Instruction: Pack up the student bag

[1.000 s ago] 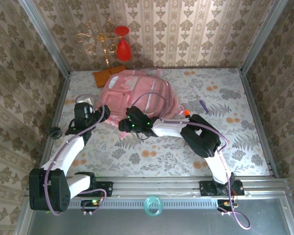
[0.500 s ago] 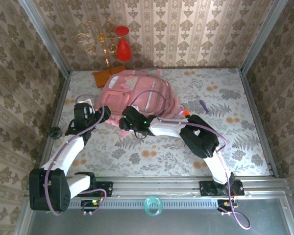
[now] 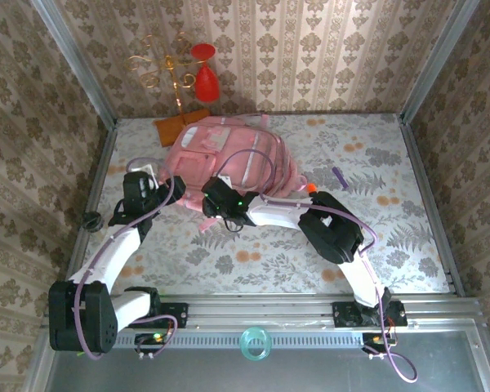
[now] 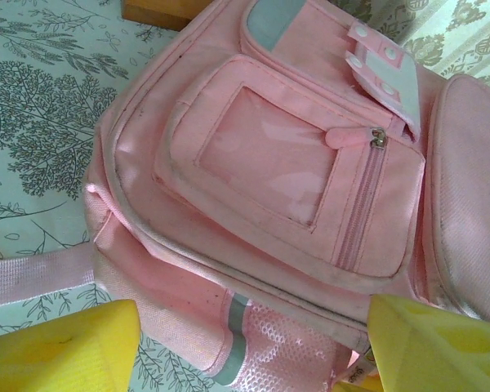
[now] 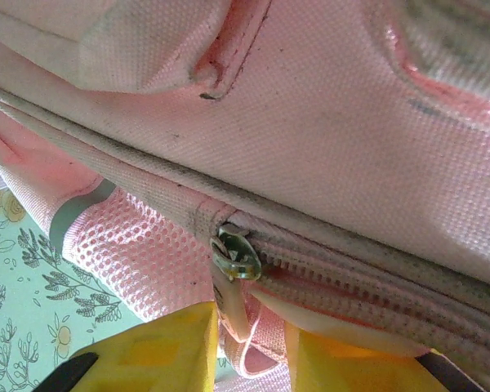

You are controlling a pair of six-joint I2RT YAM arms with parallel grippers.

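The student bag (image 3: 229,151), pink with white-trimmed pockets, lies at the back middle of the table. My left gripper (image 3: 163,189) hovers at its left side, open, its yellow fingers (image 4: 65,351) spread wide of the bag's lower corner (image 4: 253,343) and mesh side pocket. My right gripper (image 3: 210,193) presses against the bag's near edge. In the right wrist view its yellow fingers (image 5: 155,355) stand close together on the pink zipper pull (image 5: 233,306), which hangs from the metal slider (image 5: 238,257) at the end of the closed zip. The right gripper (image 5: 251,343) is closing on that pull.
An orange-brown board (image 3: 175,126) lies behind the bag's left corner. A red goblet shape (image 3: 204,73) hangs on a gold wire stand (image 3: 159,69) by the back wall. A purple pen (image 3: 340,177) lies right of the bag, and a small orange-tipped thing (image 3: 310,189) lies beside it.
My right gripper has turned a little at the bag's near edge and its fingers are closing on the zipper pull. The left arm has not moved.
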